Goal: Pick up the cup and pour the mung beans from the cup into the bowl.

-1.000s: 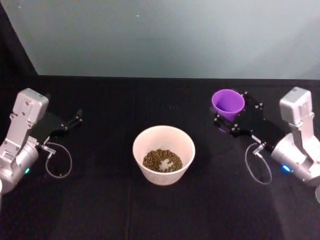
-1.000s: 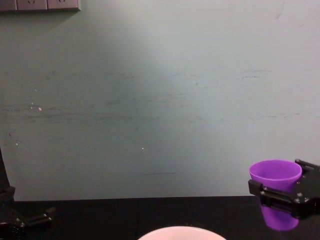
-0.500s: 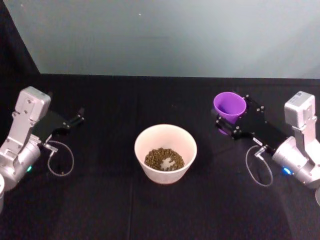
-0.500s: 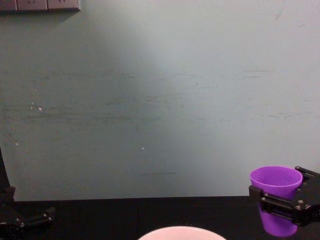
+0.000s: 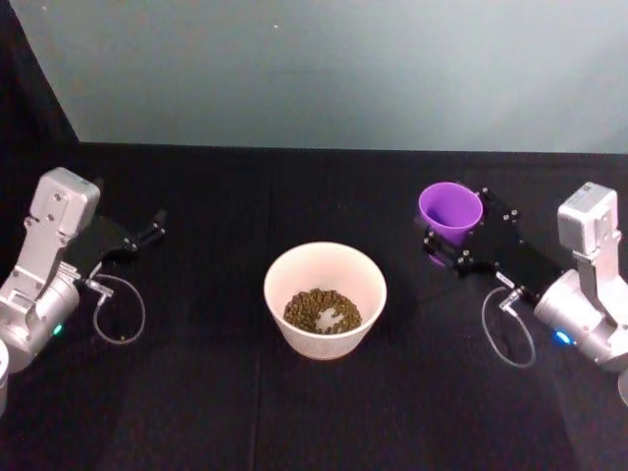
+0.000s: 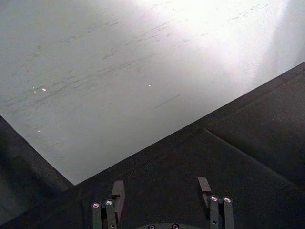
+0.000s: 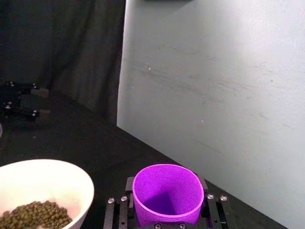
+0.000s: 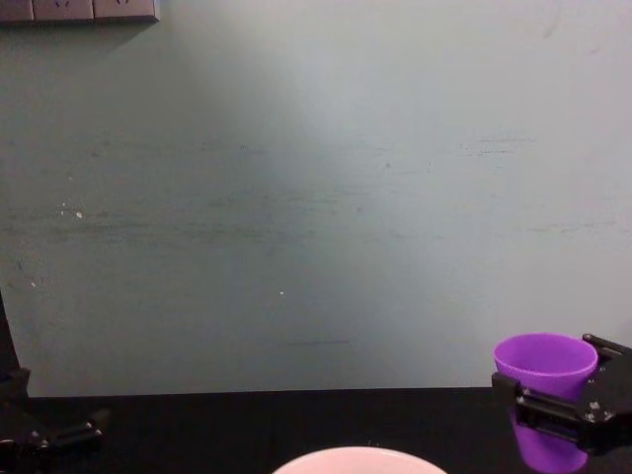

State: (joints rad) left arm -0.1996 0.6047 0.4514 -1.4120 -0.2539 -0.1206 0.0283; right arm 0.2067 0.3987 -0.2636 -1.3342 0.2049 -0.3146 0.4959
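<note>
The right pincer (image 5: 453, 238) grips the empty cup (image 5: 450, 208) upright, right of the bowl (image 5: 325, 299) holding beans (image 5: 321, 311). Pouring looks done; next, put it down. The left pincer (image 6: 162, 196) sits open, far left.

From my station I see a black cloth table (image 5: 324, 412) running back to a pale grey-green wall (image 8: 316, 197) marked with faint horizontal scuffs. A row of wall sockets (image 8: 79, 10) sits high at the far left, and a dark curtain (image 7: 57, 52) hangs along the left side. Light falls brightest across the wall's middle.
</note>
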